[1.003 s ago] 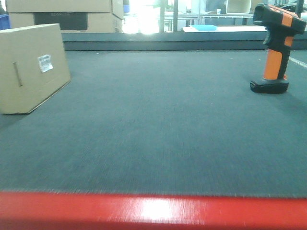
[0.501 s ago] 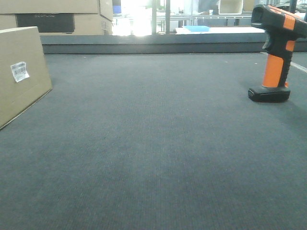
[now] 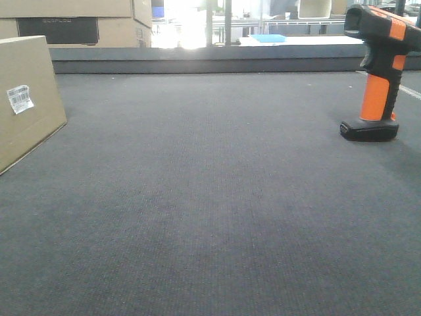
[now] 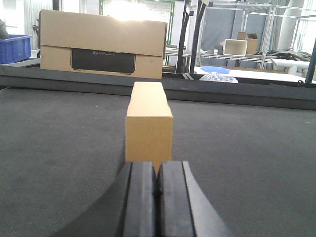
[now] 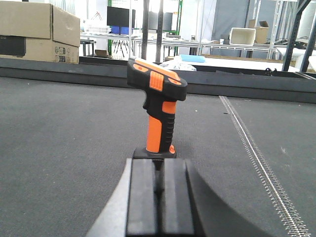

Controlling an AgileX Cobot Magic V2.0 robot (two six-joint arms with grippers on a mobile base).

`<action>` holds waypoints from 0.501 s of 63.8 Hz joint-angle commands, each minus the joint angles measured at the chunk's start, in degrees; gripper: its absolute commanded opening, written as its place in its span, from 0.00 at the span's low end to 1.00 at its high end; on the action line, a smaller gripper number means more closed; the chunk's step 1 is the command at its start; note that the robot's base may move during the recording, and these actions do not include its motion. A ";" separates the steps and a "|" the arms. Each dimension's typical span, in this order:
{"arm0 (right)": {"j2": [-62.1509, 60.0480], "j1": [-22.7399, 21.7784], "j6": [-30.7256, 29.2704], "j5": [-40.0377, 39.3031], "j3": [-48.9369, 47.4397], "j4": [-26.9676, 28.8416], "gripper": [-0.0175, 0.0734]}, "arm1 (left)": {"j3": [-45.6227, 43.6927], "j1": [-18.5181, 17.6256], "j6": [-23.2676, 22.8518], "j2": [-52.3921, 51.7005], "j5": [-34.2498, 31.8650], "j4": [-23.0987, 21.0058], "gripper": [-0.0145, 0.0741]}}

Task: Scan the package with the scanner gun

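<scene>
The package (image 4: 149, 126) sits straight ahead of the left gripper (image 4: 157, 168), narrow end facing it, just past the fingertips and as far as I can see not touching them. That gripper's two black pads (image 4: 140, 197) are pressed flat together with nothing between them. Same deal on the right gripper (image 5: 159, 165): pads closed up, holding nothing, and the scanner gun (image 5: 158, 106) standing upright on its flat black foot right beyond the tips.

Everything's on a dark grey mat (image 3: 210, 197) with a fine carpet-like weave. A zipper-looking seam (image 5: 256, 158) runs across it to the right of the scanner. From the front view the box is at the far left edge, its white barcode sticker (image 3: 20, 99) on the side facing the camera, and the scanner is well apart at the far right, with open mat between them.

A low dark ledge (image 3: 210, 64) borders the mat at the back. Behind it are bigger cardboard boxes (image 4: 101, 44) with a dark printed panel, a blue crate (image 4: 15, 48), and metal racking with bright light coming through.

The package is plain tan cardboard with crisp edges; the scanner has a ribbed orange handle.
</scene>
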 commanded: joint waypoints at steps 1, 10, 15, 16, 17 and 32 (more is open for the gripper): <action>-0.07 -0.04 -0.01 -1.38 -0.17 0.09 0.01 | -0.31 -0.19 0.05 -0.19 -0.93 0.20 0.04; -0.07 -0.04 -0.01 -1.38 -0.17 0.09 0.01 | -0.31 -0.19 0.05 -0.19 -0.93 0.20 0.04; -0.07 -0.04 -0.01 -1.38 -0.17 0.09 0.01 | -0.31 -0.19 0.05 -0.19 -0.93 0.20 0.04; -0.07 -0.04 -0.01 -1.38 -0.17 0.09 0.01 | -0.31 -0.19 0.05 -0.19 -0.93 0.20 0.04; -0.07 -0.04 -0.01 -1.38 -0.17 0.09 0.01 | -0.31 -0.19 0.05 -0.19 -0.93 0.20 0.04; -0.07 -0.04 -0.01 -1.38 -0.17 0.09 0.01 | -0.31 -0.19 0.05 -0.19 -0.93 0.31 0.04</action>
